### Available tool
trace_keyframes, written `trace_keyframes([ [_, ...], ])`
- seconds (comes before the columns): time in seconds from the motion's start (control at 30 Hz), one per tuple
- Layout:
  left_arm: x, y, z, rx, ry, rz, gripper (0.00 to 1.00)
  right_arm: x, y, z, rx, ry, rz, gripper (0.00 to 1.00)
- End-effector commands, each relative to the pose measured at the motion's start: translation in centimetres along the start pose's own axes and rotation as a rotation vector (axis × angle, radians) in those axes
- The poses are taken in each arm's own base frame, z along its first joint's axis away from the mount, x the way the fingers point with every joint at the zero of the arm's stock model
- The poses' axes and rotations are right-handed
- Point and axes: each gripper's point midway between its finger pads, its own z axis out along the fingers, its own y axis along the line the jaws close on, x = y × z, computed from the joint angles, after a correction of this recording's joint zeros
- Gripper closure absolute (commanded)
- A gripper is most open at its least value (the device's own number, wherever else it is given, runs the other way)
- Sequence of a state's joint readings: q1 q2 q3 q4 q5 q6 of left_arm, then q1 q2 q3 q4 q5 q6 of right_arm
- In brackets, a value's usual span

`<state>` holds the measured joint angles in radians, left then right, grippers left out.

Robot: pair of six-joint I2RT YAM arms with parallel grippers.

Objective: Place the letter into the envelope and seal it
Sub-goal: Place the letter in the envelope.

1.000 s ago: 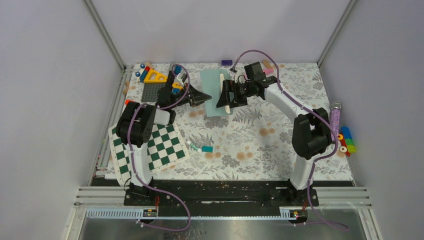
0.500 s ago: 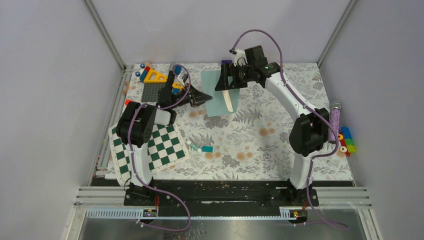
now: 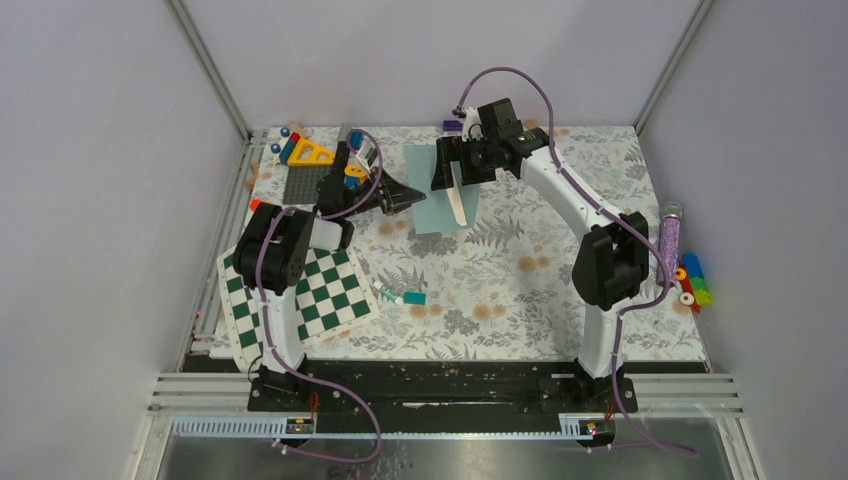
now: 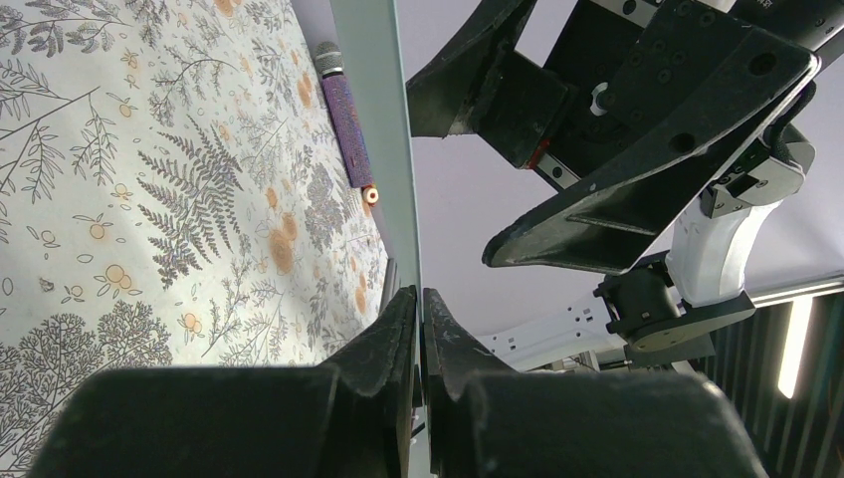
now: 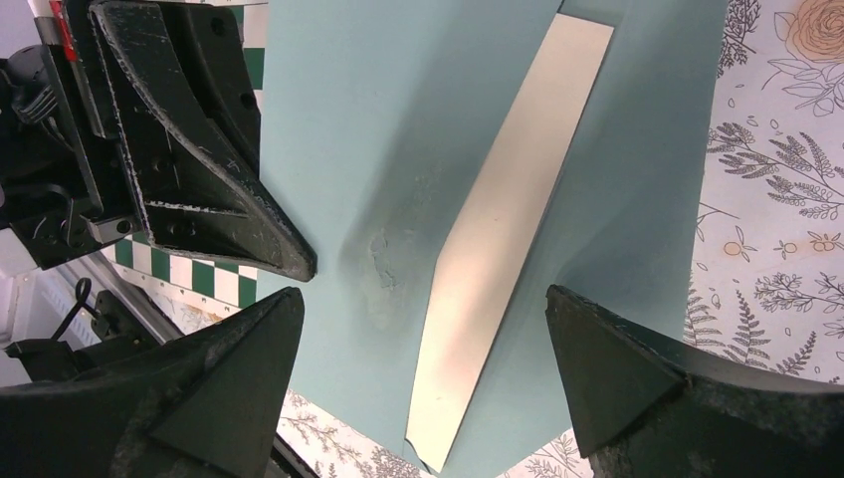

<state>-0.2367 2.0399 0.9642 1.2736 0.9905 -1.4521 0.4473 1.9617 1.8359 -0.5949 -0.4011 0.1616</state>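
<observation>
Letter (image 5: 498, 229) is seen only as a cream strip on the envelope (image 5: 398, 119), whose edge is clamped by left fingers (image 4: 378, 349); right fingers (image 5: 617, 368) are spread apart.

The envelope (image 3: 424, 172) is held above the counter (image 3: 520, 300) near the middle of the far edge. The letter (image 3: 457, 205) rests on the envelope's right part, running far to near. The left tool (image 3: 408, 194) pinches the envelope's left edge. The right tool (image 3: 452, 172) hangs over the envelope, its fingers spread to either side of the letter. A checkerboard (image 3: 300, 295) lies by the left edge, toward the near-left corner. To its right, a small block (image 3: 413, 298) sits mid-counter. Toys (image 3: 305, 152) fill the far-left corner. A tube (image 3: 668, 235) lies along the right edge.
</observation>
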Motion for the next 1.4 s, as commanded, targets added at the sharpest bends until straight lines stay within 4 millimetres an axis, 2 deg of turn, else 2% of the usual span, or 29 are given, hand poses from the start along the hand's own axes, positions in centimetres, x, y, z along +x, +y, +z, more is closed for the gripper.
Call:
trace_keyframes([
  [0.0,-0.1,-0.7,0.1,0.033,-0.003,0.064,0.94,-0.6,1.1,-0.9,-0.012,-0.019,-0.004,0.00],
  [0.23,-0.1,-0.9,0.1,0.035,-0.004,0.067,0.94,0.0,3.9,-0.4,-0.079,0.007,-0.014,0.00],
  [0.37,-0.1,-1.2,0.1,0.037,-0.003,0.073,0.94,0.1,3.1,-0.9,-0.031,0.007,-0.034,0.00],
  [0.5,-0.2,-1.4,-0.1,0.038,-0.008,0.081,0.94,0.6,1.5,-2.3,0.033,-0.001,-0.063,0.00],
  [0.6,-0.3,-1.4,-0.2,0.033,-0.016,0.085,0.94,2.0,0.8,-3.2,0.061,0.018,-0.084,0.00],
  [0.8,-0.6,-1.0,-0.4,0.015,-0.031,0.085,0.95,5.5,2.2,-4.0,-0.034,0.094,-0.064,0.00],
  [0.97,-0.7,-0.8,-0.5,-0.001,-0.042,0.090,0.95,7.4,3.3,-3.5,-0.091,0.132,-0.044,0.00],
  [1.37,-0.7,-0.6,-0.6,-0.013,-0.049,0.091,0.95,6.8,4.6,-1.2,-0.103,0.103,0.051,0.00],
])
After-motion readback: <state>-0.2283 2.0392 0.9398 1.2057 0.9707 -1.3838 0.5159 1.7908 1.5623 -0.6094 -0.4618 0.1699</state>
